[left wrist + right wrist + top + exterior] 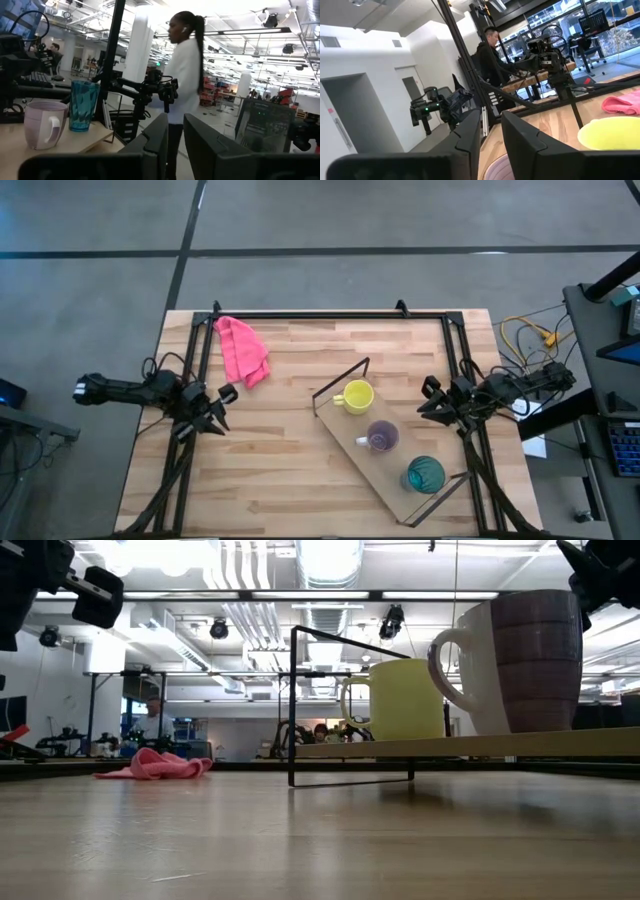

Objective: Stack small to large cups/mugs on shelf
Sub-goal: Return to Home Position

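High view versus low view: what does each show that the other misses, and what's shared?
Only the high view: the teal ribbed cup, last in the row on the light plywood shelf, and both arms whole, left claw and right claw open, clear of the shelf. Only the low view: the room behind, with ceiling lights. Both: the yellow handled mug, the opaque purple mug, the pink cloth.

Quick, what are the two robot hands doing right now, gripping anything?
Left hand: open, holding nothing.
Right hand: open, holding nothing.
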Motion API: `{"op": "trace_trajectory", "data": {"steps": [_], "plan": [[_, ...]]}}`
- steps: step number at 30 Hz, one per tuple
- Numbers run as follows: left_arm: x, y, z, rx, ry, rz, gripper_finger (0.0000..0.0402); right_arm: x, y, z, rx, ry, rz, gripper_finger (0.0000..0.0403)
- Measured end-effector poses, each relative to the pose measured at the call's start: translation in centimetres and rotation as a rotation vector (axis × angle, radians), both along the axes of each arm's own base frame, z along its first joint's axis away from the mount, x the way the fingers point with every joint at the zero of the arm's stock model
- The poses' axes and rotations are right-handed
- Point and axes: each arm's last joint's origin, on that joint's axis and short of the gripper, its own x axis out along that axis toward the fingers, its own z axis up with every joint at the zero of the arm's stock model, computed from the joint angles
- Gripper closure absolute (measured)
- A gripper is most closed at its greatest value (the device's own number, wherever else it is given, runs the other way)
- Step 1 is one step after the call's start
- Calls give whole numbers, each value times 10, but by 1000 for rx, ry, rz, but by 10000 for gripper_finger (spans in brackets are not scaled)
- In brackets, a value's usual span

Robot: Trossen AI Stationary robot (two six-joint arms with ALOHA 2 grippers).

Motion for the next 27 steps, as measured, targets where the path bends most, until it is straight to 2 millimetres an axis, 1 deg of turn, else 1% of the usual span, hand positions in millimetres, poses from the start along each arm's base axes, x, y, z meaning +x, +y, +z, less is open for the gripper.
{"op": "trace_trajectory", "data": {"steps": [4, 12, 20, 27], "plan": [[0, 0, 0, 0, 0, 0, 354, 0, 0, 0, 0, 0, 0, 330], [0, 0, 0, 0, 0, 0, 354, 0, 0, 0, 0, 0, 0, 323], [0, 0, 0, 0, 0, 0, 354, 0, 0, 0, 0, 0, 0, 330], [0, 0, 0, 0, 0, 0, 354, 0, 0, 0, 0, 0, 0, 323]]}}
